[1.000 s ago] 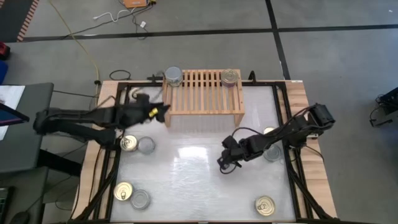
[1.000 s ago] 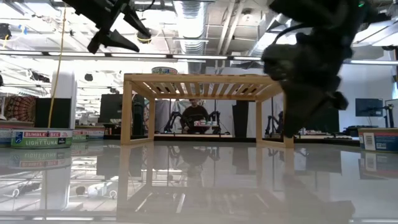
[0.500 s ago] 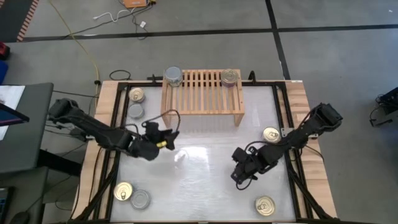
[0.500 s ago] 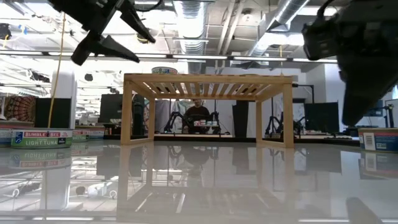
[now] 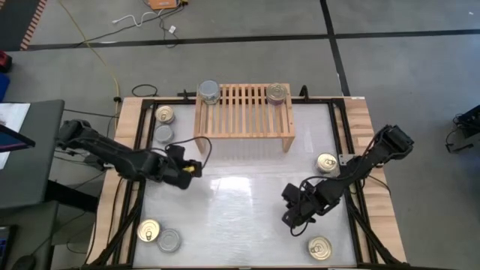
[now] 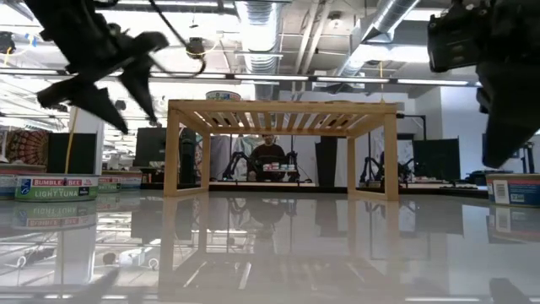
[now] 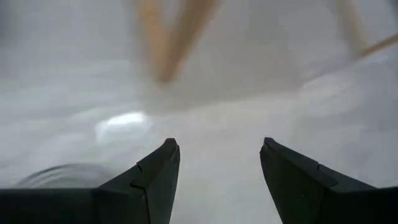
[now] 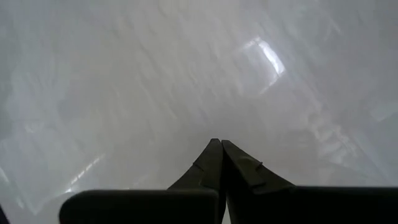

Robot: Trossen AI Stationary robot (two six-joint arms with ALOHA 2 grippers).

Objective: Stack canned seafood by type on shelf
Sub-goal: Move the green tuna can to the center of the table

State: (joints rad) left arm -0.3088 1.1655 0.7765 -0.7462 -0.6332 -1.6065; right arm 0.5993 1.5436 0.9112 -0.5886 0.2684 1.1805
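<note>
- Light-wood shelf (image 5: 244,112) stands at the far edge of the counter (image 5: 240,202), centred, its slatted top carrying two stacks.
- One stack, a silver-topped tin (image 5: 209,91), sits at the shelf's far left corner; a gold-lidded tin (image 5: 277,93) sits at its far right corner. This placement reads as one type per end, leaving the slats between free for growth.
- Unsorted tins lie along the counter's sides: a gold tin (image 5: 164,115) and a silver tin (image 5: 163,133) near the far left corner, a gold tin (image 5: 148,230) and a silver tin (image 5: 169,240) near the near left corner, a gold tin (image 5: 326,163) at the right edge, and a gold tin (image 5: 319,247) near the near right corner.
- Left tool (image 5: 189,168) hangs over the left part of the counter, in front of the shelf's left leg. Its fingers (image 7: 155,180) stand parted, with nothing between them in the left wrist view. A blurred round shape shows beside one finger; what it is cannot be told.
- Right tool (image 5: 294,216) hangs over the right half of the counter, above bare surface, near the tin at the near right corner. Its fingers (image 8: 239,168) are pressed together and hold nothing.
- Judgement: both arms are between picks. The parted left tool is ready for a tin on its own side; the right tool must open before it can take one.
</note>
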